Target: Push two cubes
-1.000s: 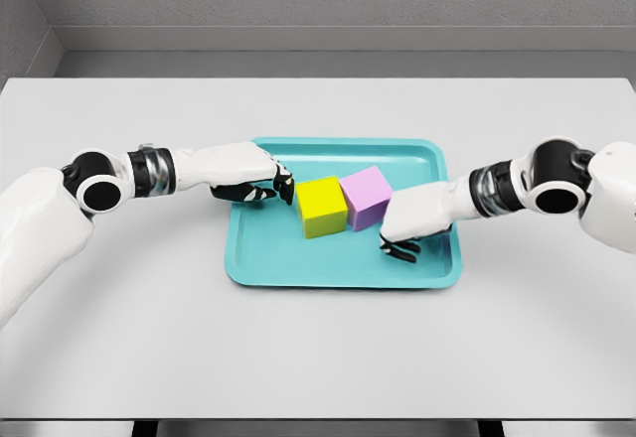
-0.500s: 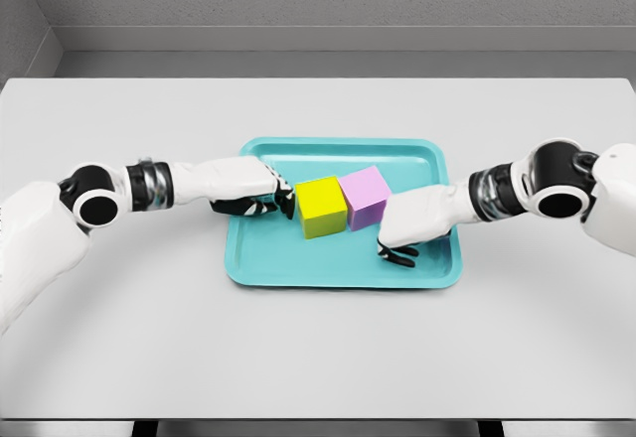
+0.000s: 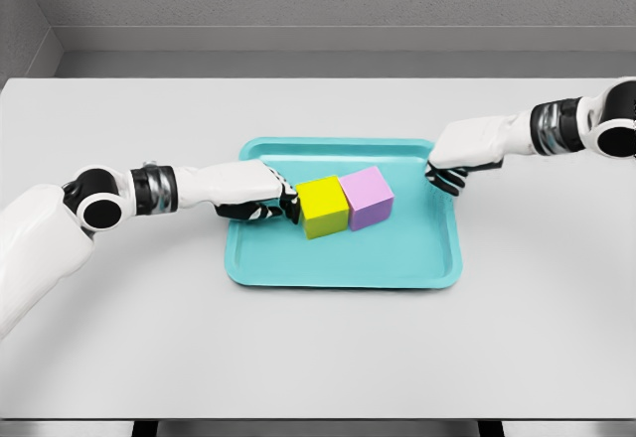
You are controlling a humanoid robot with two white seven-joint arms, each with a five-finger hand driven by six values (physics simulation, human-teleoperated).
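The yellow cube (image 3: pixel 322 207) sits just right of the left robot hand (image 3: pixel 260 199), whose curled fingers touch its left face and grip nothing. It touches the pink cube (image 3: pixel 366 197); both rest in the teal tray (image 3: pixel 343 264) on the worktop (image 3: pixel 318 348). The right robot hand (image 3: pixel 455 166), fingers loosely curled and holding nothing, hovers at the tray's right rim.

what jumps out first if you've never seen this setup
A yellow cube and a pink cube sit touching side by side in a teal tray mid-table. The left hand presses against the yellow cube's left side, while the right hand hovers at the tray's upper right corner.
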